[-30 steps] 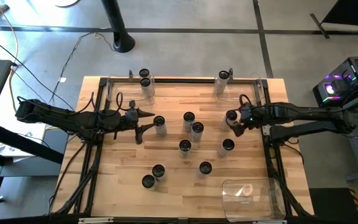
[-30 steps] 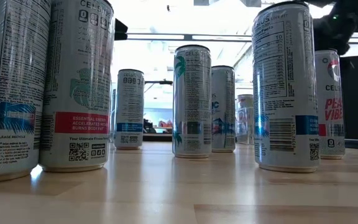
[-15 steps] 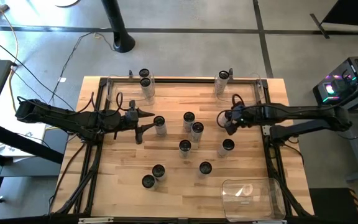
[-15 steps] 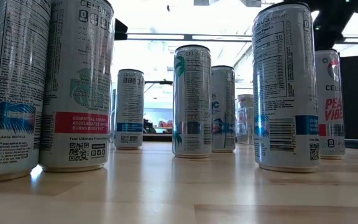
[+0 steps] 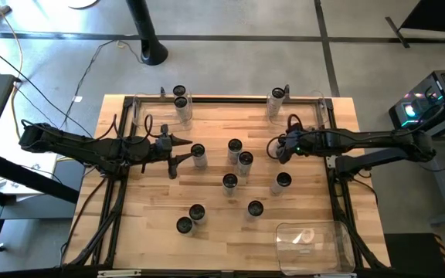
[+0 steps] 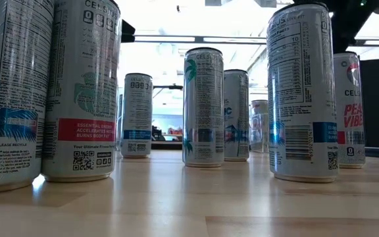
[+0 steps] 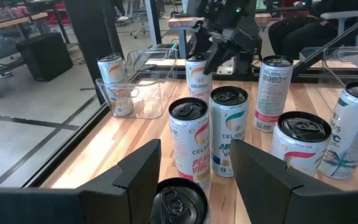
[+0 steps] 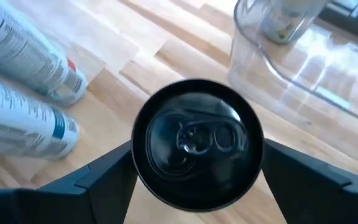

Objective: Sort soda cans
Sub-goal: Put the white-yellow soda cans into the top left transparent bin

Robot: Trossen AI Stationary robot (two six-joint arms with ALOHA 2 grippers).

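Observation:
Several soda cans (image 5: 234, 148) stand upright on the wooden table (image 5: 153, 224). Two more stand in a clear bin (image 5: 161, 114) at the far left and one in a clear bin (image 5: 304, 108) at the far right. My right gripper (image 5: 278, 148) hangs open, pointing steeply down over one can (image 8: 197, 140), a finger (image 8: 104, 177) on either side of its dark top. My left gripper (image 5: 182, 151) waits open at the left, almost level, with a can (image 7: 179, 202) just below and ahead of its fingers.
A third clear bin (image 5: 311, 245) lies at the near right corner. Two cans (image 5: 244, 161) stand close to the left of my right gripper and another (image 5: 283, 181) nearer the front. Metal frame bars (image 5: 338, 193) run along both table sides.
My right gripper has moved toward the table's left, tipped further down and rolled, and now stands over the can that earlier showed beside it. That can and all the others have kept their places.

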